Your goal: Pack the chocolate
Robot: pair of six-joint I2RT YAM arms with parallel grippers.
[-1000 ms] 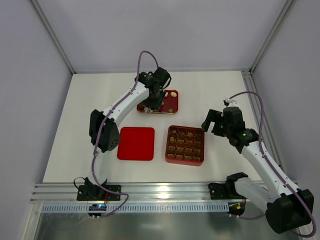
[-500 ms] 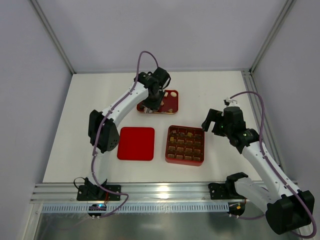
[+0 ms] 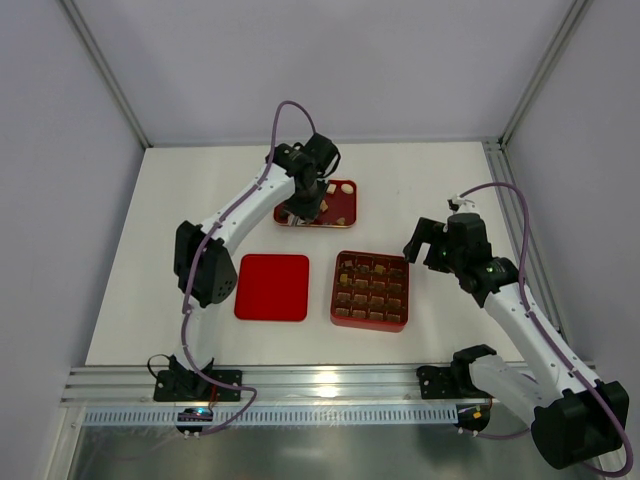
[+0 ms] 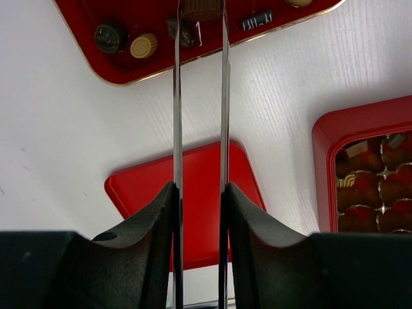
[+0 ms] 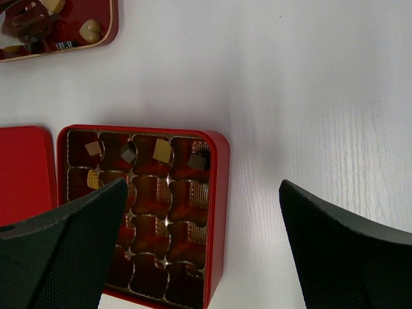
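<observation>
if the left gripper point(image 4: 200, 18), clamped on a brown chocolate point(image 4: 201, 6) at its tips, lifts crookedly, the piece could slip out; right gripper point(image 5: 203, 187) gapes open.

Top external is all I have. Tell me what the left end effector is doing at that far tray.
Observer: The left wrist view shows the left end effector shut on a brown ribbed piece over the red tray.
Operator: List what else lies in that tray.
Observer: Near it, a dark round piece, a tan ribbed round one and a dark striped bar lie loose.
Operator: Report the box.
Observer: In the right wrist view, the gridded box has four square pieces in the row nearest the tray and a striped piece in the next row. The other visible cells look empty.
</observation>
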